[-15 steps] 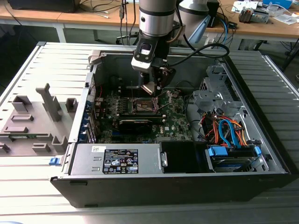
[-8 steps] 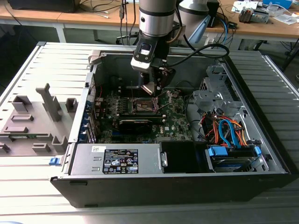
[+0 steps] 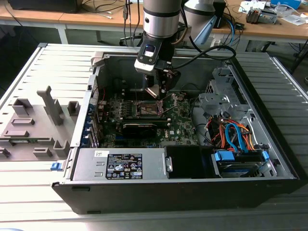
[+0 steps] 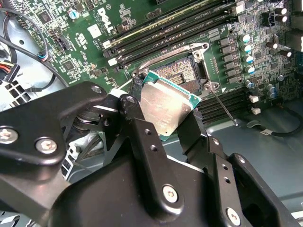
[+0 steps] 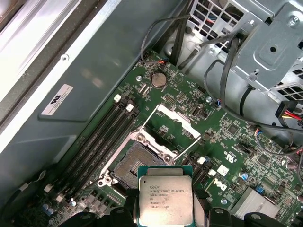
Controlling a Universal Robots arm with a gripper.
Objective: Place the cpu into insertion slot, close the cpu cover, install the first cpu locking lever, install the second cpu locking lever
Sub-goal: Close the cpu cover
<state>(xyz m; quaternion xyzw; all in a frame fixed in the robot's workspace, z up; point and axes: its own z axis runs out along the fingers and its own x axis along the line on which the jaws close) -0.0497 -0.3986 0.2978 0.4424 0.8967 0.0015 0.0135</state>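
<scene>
The claw (image 4: 165, 122) grips the cpu (image 5: 164, 201) by opposite edges (metal top showing). The bare insertion slot (image 5: 137, 163) lies just beyond its fingertips, and the cpu cover (image 5: 174, 122) stands open farther on.

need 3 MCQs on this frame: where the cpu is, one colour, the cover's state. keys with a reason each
1. Where is the flat square silvery-topped cpu?
A. seated in the socket
B. gripped in the arm's black hand above the board
C. lying on the grey table outside the case

2. What colour is the circuit board around the square dark-centred insertion slot?
A. blue
B. red
C. green

3. What state is the thin silvery metal-frame cpu cover in?
A. swung open, slot exposed
B. shut over an empty slot
C. shut over the chip

Key:
1 B, the hand clamps the chip by its edges over the slot.
2 C, the board is green in both wrist views.
3 A, the slot's dark centre lies bare beside the opened frame.
</scene>
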